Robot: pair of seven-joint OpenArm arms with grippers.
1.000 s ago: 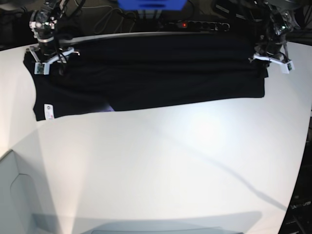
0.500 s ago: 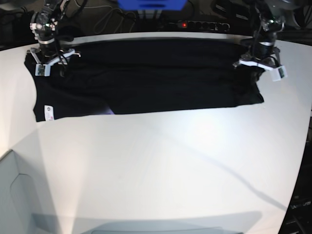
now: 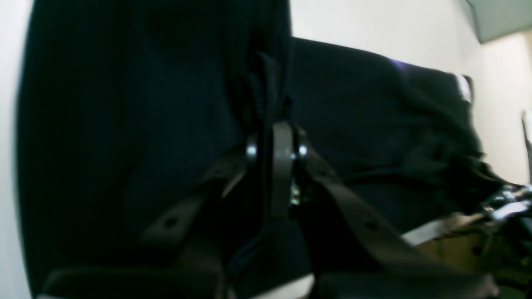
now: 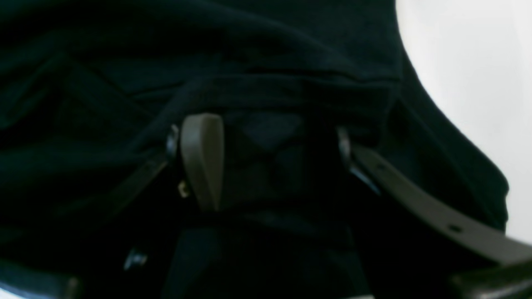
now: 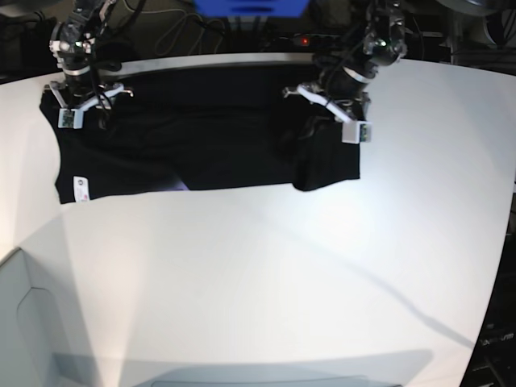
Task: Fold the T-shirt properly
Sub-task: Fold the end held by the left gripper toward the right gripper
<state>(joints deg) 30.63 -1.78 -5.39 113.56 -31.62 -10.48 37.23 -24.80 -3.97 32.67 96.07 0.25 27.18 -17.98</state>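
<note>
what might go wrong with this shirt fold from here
The left gripper is shut on only a pinched bit of the T-shirt, so the cloth might slip out mid-fold.

The right gripper stands open over the other end and grips nothing, so a pull could drag the whole shirt instead of folding it.

The cloth under the right gripper is already rumpled, so those creases may get trapped in the fold.
</note>
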